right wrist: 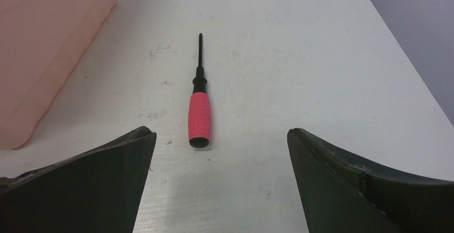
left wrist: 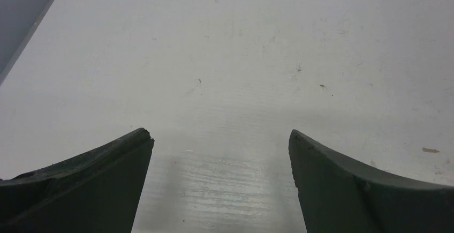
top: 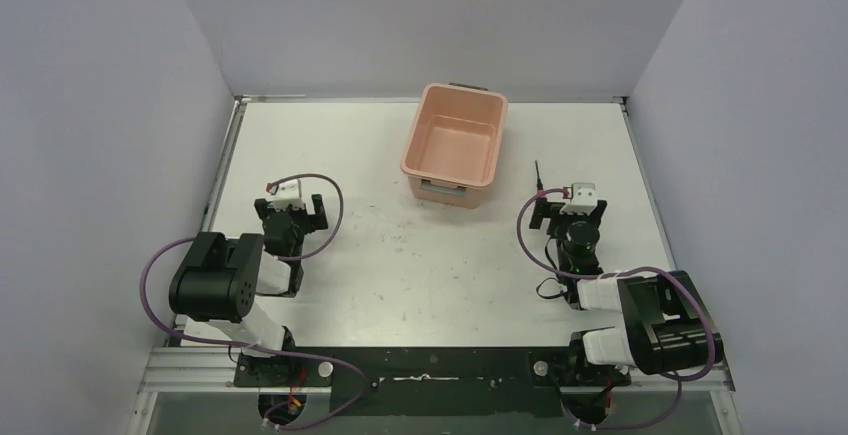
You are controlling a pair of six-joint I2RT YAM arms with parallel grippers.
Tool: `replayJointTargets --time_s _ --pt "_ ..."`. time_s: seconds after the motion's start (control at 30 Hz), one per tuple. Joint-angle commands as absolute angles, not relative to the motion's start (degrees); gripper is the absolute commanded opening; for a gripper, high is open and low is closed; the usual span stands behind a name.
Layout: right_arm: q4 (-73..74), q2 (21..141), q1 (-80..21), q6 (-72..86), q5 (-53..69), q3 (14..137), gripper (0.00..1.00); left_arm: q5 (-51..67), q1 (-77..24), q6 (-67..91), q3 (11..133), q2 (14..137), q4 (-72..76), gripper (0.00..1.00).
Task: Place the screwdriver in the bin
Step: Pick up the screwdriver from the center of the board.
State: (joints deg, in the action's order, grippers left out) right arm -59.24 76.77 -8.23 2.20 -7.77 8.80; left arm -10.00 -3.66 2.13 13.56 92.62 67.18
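Top view: I see salmon-pink bin [top: 413,131] at far centre of table [top: 400,255]. Only the screwdriver [top: 538,175] shaft shows, right of bin, ahead of right end effector [top: 570,205]. Left end effector [top: 290,205] well apart.

Left wrist: left end effector [left wrist: 219,136] released, jaws spread over scuffed table.

Right wrist: right end effector [right wrist: 220,134] released. Screwdriver [right wrist: 199,118] flat on table beyond fingertips: ribbed red handle nearest, black collar, slim black shaft pointing away. Bin [right wrist: 48,45] left, apart.
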Motion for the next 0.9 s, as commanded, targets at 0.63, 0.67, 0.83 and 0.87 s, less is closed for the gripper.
replayJointTargets --time_s 0.63,0.67,0.83,0.87 --pt "-60.02 75.13 -7.24 3.22 -6.01 9.87 1.00 -9.84 -3.78 1.77 14.59 92.31 69.33 0.97" --pt "-58.42 74.70 -7.21 3.03 -5.57 10.67 1.00 -9.84 -3.78 1.78 14.59 92.30 69.27 0.97" --pt "-51.05 71.04 -7.22 2.07 -4.98 13.05 1.00 -9.84 -3.78 1.75 14.59 92.33 69.28 0.97" --pt "-49.17 70.10 -7.21 2.21 -5.26 13.66 1.00 -9.84 -3.78 1.71 14.59 92.30 69.28 0.97"
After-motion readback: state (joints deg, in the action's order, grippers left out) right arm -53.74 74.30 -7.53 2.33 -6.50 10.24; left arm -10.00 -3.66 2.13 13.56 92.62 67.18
